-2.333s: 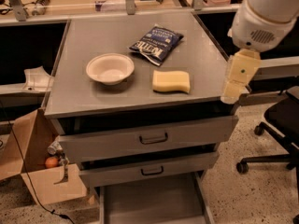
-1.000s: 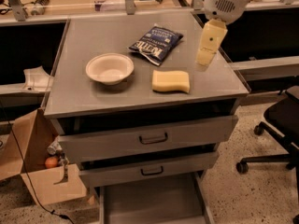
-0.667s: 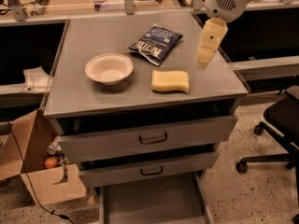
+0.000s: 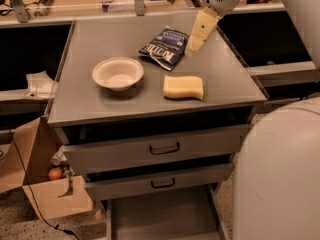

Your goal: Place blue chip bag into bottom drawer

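Note:
The blue chip bag (image 4: 165,46) lies flat on the grey cabinet top (image 4: 90,104), toward the back and right of centre, white lettering facing up. My gripper (image 4: 194,45) hangs just to the right of the bag, its pale yellow fingers pointing down at the bag's right edge. Whether it touches the bag cannot be made out. The bottom drawer (image 4: 160,216) is pulled out at the foot of the cabinet, its flat grey floor showing with nothing in it.
A white bowl (image 4: 118,73) sits at the left of the top and a yellow sponge (image 4: 183,87) lies in front of the bag. Two handled drawers (image 4: 162,148) stand slightly open. A cardboard box (image 4: 37,179) is at the left, and a large white robot part (image 4: 280,174) fills the right foreground.
The gripper has travelled from the cabinet's right edge toward the back and left, ending beside the chip bag. The camera now sees the same scene, with a white robot part at the right.

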{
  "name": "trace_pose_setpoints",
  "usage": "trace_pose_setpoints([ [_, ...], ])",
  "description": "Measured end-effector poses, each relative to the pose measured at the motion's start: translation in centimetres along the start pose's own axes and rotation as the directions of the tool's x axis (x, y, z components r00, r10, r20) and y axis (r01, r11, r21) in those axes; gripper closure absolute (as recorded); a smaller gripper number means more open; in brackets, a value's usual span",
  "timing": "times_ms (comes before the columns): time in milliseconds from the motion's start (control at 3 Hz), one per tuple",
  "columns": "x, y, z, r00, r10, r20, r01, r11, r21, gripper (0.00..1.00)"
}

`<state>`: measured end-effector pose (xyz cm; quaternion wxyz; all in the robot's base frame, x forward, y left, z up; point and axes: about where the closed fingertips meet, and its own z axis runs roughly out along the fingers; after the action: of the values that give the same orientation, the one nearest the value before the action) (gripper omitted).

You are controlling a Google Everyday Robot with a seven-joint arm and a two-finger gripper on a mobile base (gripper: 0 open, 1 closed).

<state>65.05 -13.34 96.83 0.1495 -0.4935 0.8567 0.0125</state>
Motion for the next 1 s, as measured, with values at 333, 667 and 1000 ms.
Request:
trace_pose_setpoints([
  [333,-1.0,-1.1,-0.2,0.999,0.002,0.039,-0.003,0.9995,0.033,0.00],
  [667,-1.0,-1.1,-0.2,0.999,0.002,0.039,-0.003,0.9995,0.033,0.00],
  [1000,-6.4,-3.3,3.3,0.996,0.066,0.058,-0.068,0.9970,0.037,0.00],
])
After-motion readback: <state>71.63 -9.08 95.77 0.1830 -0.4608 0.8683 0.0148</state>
